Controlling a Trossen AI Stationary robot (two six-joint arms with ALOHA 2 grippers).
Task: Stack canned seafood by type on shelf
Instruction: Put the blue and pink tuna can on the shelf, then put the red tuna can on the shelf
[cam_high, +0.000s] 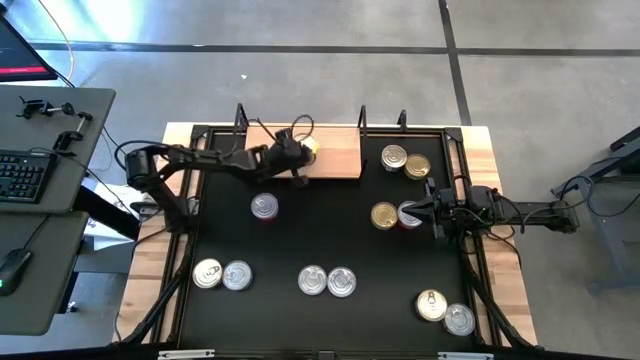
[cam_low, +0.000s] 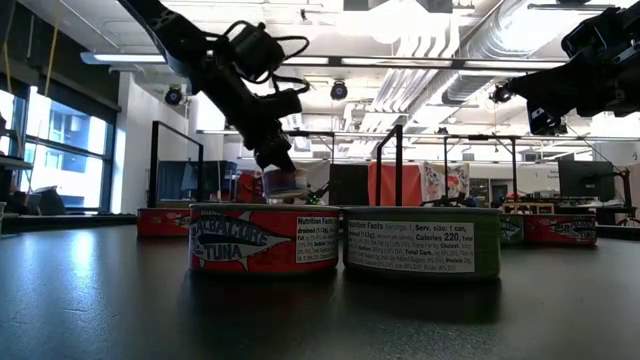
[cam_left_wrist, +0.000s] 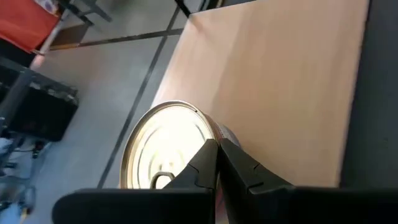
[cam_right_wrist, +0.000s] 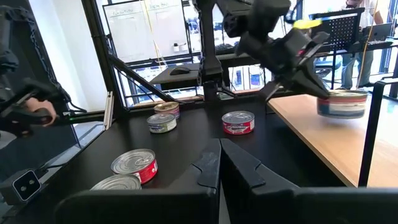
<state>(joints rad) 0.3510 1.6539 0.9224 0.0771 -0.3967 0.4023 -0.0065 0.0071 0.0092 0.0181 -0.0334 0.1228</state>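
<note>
Left claw (cam_high: 303, 153) is over the middle of the shelf, at the back edge of the worktop (cam_high: 320, 230). Fingers pinched together on the rim of a gold-topped can (cam_left_wrist: 165, 152); the right wrist view shows that can hanging just above the board, not resting on it. The rest of the shelf is bare wood.

Right claw (cam_high: 424, 210) is at the right side of the worktop, clenched, nothing between the fingers. It sits just beside a red-sided can (cam_high: 409, 215), with a gold-lid can (cam_high: 383, 215) touching that one on its left. Can't tell if the claw touches the red one.

Remaining cans, all on the black worktop:
- back right, just off the shelf's right end: silver-top (cam_high: 394, 157) and gold-top (cam_high: 417, 166), touching
- left of centre: one silver-top with red side (cam_high: 264, 206)
- front left: pair (cam_high: 222, 274), side by side
- front centre: pair (cam_high: 327, 281), touching; the low view shows a red tuna label and a green label
- front right corner: pair (cam_high: 444, 311), one gold, one silver
</note>
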